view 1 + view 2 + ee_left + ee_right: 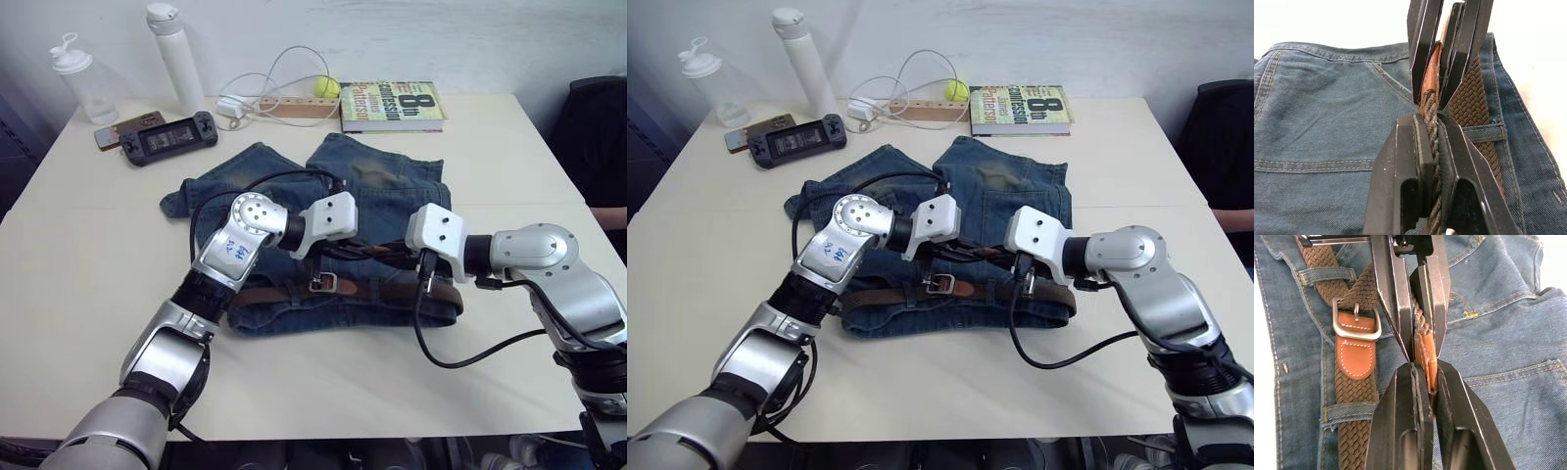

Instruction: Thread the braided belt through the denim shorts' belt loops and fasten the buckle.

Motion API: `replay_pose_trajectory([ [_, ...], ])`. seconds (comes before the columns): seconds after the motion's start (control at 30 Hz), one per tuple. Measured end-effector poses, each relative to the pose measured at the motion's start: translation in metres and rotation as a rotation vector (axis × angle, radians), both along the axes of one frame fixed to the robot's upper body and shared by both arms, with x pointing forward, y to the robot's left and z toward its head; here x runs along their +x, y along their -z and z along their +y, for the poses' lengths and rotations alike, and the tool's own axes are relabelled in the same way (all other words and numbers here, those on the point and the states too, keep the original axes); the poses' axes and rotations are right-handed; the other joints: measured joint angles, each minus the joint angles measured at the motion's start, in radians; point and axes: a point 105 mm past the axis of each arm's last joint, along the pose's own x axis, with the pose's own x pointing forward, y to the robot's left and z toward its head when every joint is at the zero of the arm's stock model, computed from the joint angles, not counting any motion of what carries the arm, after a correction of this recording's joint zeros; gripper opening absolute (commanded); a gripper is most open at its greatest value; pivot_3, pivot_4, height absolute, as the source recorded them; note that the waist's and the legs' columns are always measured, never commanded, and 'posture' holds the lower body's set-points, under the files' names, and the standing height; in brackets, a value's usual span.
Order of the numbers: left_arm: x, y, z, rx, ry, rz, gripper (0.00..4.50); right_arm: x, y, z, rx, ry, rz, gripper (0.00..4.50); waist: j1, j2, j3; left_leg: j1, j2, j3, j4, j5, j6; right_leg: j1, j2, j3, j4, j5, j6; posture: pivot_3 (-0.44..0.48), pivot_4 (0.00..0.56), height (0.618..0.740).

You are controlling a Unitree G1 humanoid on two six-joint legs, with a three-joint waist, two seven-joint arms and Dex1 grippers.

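Both my hands are pinched onto the free end of the braided belt, meeting nose to nose above the denim shorts. My left hand is clamped narrow on the woven strap, and my right hand is clamped narrow on the tan leather tip, so that stretch stands on edge between them, lifted off the fabric.

The rest of the belt lies along the waistband under the belt loops. The buckle rests flat on the denim, just beside my left hand; strap already crosses through its frame.

I judge I'm at the fastening step. To do it well, one hand should steer the tip while the other only steadies, keeping the strap untwisted, pulling in line with the waistband so the shorts don't bunch on the tabletop.
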Motion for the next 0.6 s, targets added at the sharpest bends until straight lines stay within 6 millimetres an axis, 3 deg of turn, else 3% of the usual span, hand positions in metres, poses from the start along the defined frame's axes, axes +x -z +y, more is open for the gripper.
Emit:
replay_pose_trajectory([
  [0.07,0.001,0.0,0.001,0.007,-0.001,-0.021,0.0,-0.001,-0.001,0.0,0.012,-0.003,0.01,1.59,0.001,0.0,0.0,0.0,0.0,0.0,0.0,0.0,0.0,0.0,0.0,0.0,0.0,0.0,0.0,0.0,0.15,0.735],
  [0.13,0.004,-0.001,0.006,0.027,-0.016,-0.06,0.0,-0.006,-0.002,-0.008,0.0,0.007,0.016,2.66,0.002,0.0,0.0,0.0,0.0,0.0,0.0,0.0,0.0,0.0,0.0,0.0,0.0,0.0,0.0,0.0,0.15,0.735],
  [0.27,0.014,0.003,0.026,0.132,-0.058,-0.215,0.0,-0.015,0.009,-0.025,-0.056,0.039,0.044,4.29,0.003,0.0,0.0,0.0,0.0,0.0,0.0,0.0,0.001,0.0,0.0,0.0,-0.001,0.0,0.0,0.0,0.15,0.735],
  [0.4,0.019,0.014,0.041,0.242,-0.043,-0.364,0.0,-0.022,0.038,-0.017,-0.095,0.022,0.0,4.29,0.0,0.0,0.0,0.0,0.0,0.0,0.0,0.0,0.001,0.0,0.0,0.0,0.0,0.0,0.0,0.0,0.15,0.735],
  [0.5,0.024,0.023,0.041,0.29,-0.023,-0.43,0.0,-0.027,0.057,0.003,-0.063,-0.012,-0.038,4.29,0.002,0.0,0.0,0.0,-0.001,0.0,0.0,0.0,0.001,0.0,0.0,0.0,0.001,0.0,0.0,0.0,0.15,0.735],
  [0.6,0.027,0.022,0.033,0.296,0.001,-0.481,0.0,-0.02,0.06,0.006,-0.092,-0.003,-0.135,4.29,0.002,0.0,0.0,0.0,-0.002,0.0,0.001,-0.001,0.001,0.0,0.0,0.0,0.001,0.0,0.0,0.0,0.15,0.735],
])
